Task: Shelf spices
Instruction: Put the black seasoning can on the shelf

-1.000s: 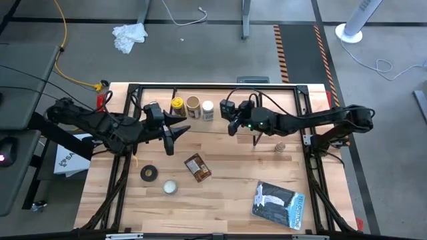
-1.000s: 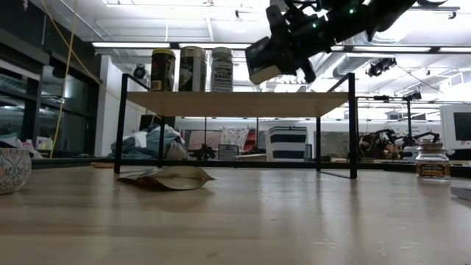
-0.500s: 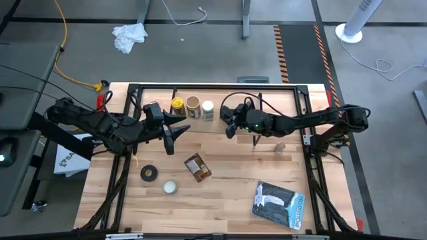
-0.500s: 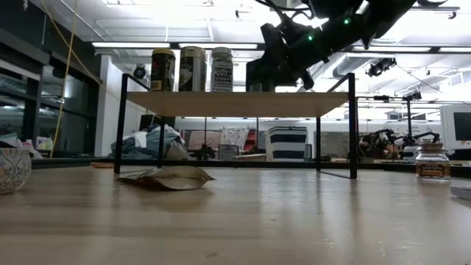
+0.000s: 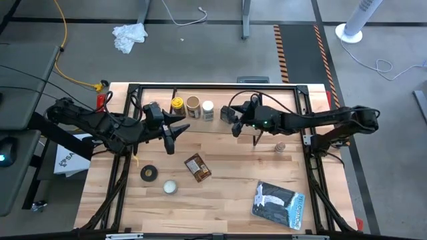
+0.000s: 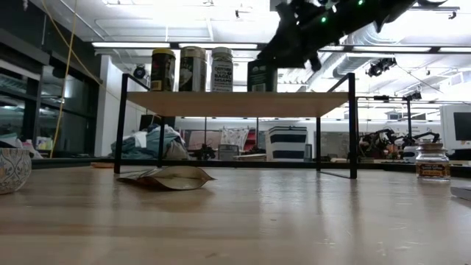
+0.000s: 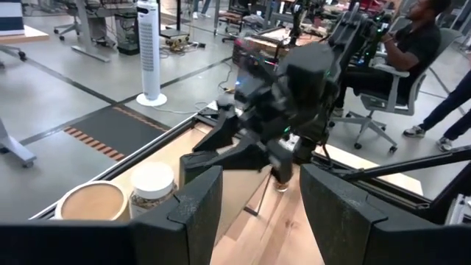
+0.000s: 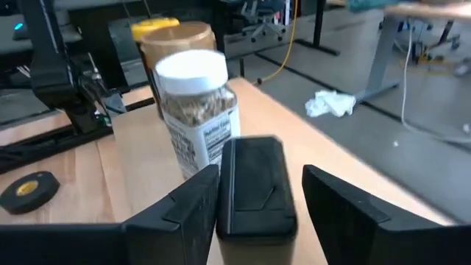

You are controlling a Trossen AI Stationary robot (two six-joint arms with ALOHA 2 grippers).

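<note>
The shelf (image 5: 267, 100) stands at the table's far side. On its plank, in a row, are a yellow-lidded jar (image 5: 177, 104), a tan-lidded jar (image 5: 193, 103), a white-capped bottle (image 5: 207, 109) and a dark bottle (image 6: 261, 76), all upright on their bases. My right gripper (image 8: 259, 184) is open, one finger on either side of the dark bottle's top (image 8: 254, 213). A flat brown packet (image 5: 197, 167) and a tiny brown-topped jar (image 5: 280, 147) rest on the table. My left gripper (image 5: 175, 133) hangs open and empty above the table, left of the middle.
A black tape roll (image 5: 149, 174) and a small silvery tin (image 5: 170, 188) lie near the table's left front. A dark blue-and-white packet (image 5: 279, 203) lies at the front right. The shelf's right end is bare. A person sits beyond the table in the left wrist view.
My right gripper brought the tilted dark bottle down onto the shelf beside the white-capped bottle and opened its fingers. The bottle now stands upright by itself.
</note>
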